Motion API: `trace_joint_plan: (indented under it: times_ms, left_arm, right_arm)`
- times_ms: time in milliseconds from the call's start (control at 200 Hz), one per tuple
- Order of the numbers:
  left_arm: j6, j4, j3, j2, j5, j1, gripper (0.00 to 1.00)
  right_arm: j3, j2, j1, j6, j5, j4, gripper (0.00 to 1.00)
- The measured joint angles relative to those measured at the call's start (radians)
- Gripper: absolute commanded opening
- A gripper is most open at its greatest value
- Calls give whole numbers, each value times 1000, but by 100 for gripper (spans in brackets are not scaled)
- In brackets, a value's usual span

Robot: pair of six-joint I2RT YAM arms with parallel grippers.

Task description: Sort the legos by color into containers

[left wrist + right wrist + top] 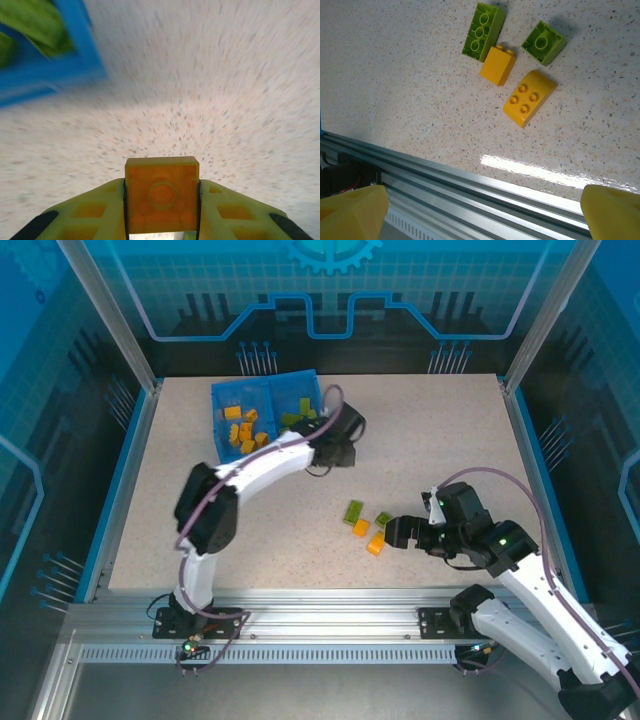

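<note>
1. An orange brick (161, 195) is clamped between the yellow fingers (95, 212) of the left pincer (161, 215), above the speckled surface (225, 100).
2. That pincer hangs just beside the near right corner of the blue tray (215, 405) (blurred in the wrist view).
3. The tray's left compartment holds orange bricks (243, 428); its right holds green bricks (298, 412).
4. The right pincer (480, 217) is spread wide and holds nothing.
5. Near it four loose pieces lie clustered: a long green brick (482, 31), a square green brick (543, 42), a small orange block (497, 65) and a rounded orange piece (529, 97).
</note>
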Motion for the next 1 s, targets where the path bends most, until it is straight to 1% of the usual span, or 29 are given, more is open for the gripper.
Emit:
trace_joint_plan:
  times_ms: [90, 155, 220, 325, 380, 450, 570, 710, 765, 860, 1000]
  left_arm:
    - [28, 19, -35, -137, -23, 69, 27]
    - [42, 28, -47, -208, -35, 152, 27]
    - [56, 42, -49, -233, -39, 243, 27]
    - [70, 47, -42, -203, -33, 370, 27]
    - [76, 37, -13, -148, -19, 426, 27]
    - [77, 30, 47, -59, 6, 476, 27]
    - [77, -2, 174, 98, 50, 535, 28]
    - [80, -52, 346, 251, 112, 580, 38]
    - [79, -79, 415, 299, 131, 592, 44]
    - [73, -100, 465, 340, 161, 608, 49]
    - [68, -125, 466, 342, 197, 622, 50]
  right_arm:
    - [0, 19, 0, 0, 0, 7, 100]
    - [0, 30, 0, 0, 0, 12, 100]
    - [0, 32, 0, 0, 0, 15, 100]
    - [0, 27, 0, 4, 0, 15, 100]
    - [0, 21, 0, 5, 0, 14, 100]
    - [0, 13, 0, 8, 1, 14, 100]
    - [1, 0, 0, 11, 5, 12, 100]
    - [3, -16, 0, 13, 18, 2, 100]
    - [8, -17, 0, 16, 19, -3, 100]
    - [23, -16, 0, 19, 22, -12, 100]
    - [34, -21, 0, 20, 27, -17, 100]
